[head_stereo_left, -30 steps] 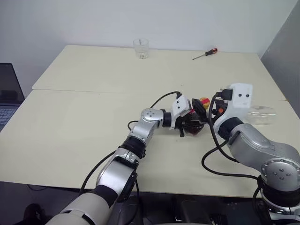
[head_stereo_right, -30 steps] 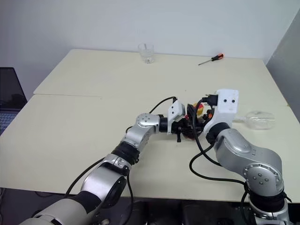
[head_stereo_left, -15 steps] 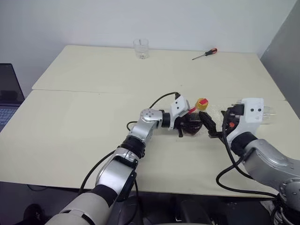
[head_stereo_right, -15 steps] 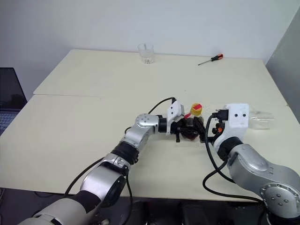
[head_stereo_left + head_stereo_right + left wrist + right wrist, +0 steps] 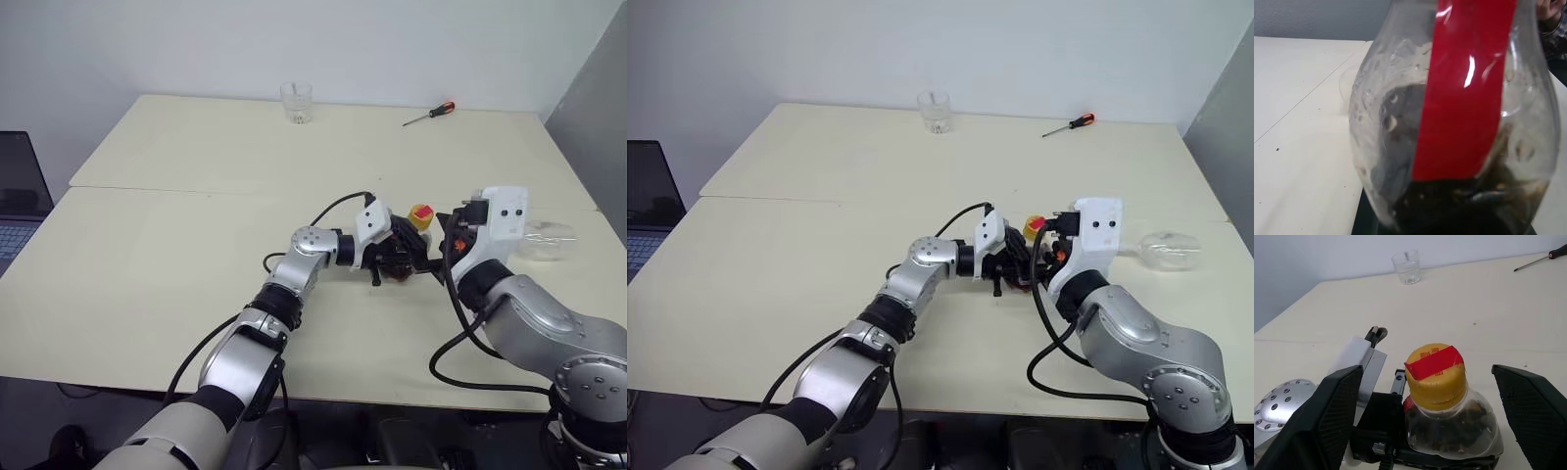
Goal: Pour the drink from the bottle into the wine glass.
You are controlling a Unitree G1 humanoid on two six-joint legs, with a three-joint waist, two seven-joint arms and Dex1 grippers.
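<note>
A small, squat clear plastic bottle point(image 5: 1449, 423) stands upright near the middle of a pale cream table point(image 5: 176, 245), a little toward the robot's right; its yellow screw cap point(image 5: 1436, 376) is on, crossed by a strip of red tape, and a dark reddish-brown drink point(image 5: 1459, 205) sits low in its rounded body; a second red strip runs down the side of the bottle (seen close up from the left wrist). The left gripper point(image 5: 390, 257) reaches in from the robot's left, fingers clamped tight on the bottle's lower body. The right gripper point(image 5: 1436, 382) hovers level at cap height, its two black fingers point(image 5: 1327, 416) spread wide on either side of the cap — touching nothing. The wine glass point(image 5: 1164, 249) lies on its side near the table's right edge, well apart from the bottle and beyond the right arm. At the far edge stands a short clear tumbler point(image 5: 295, 101); a red-handled screwdriver point(image 5: 428, 114) lies to its right. A dark laptop point(image 5: 18, 191) sits off the table's left side.
</note>
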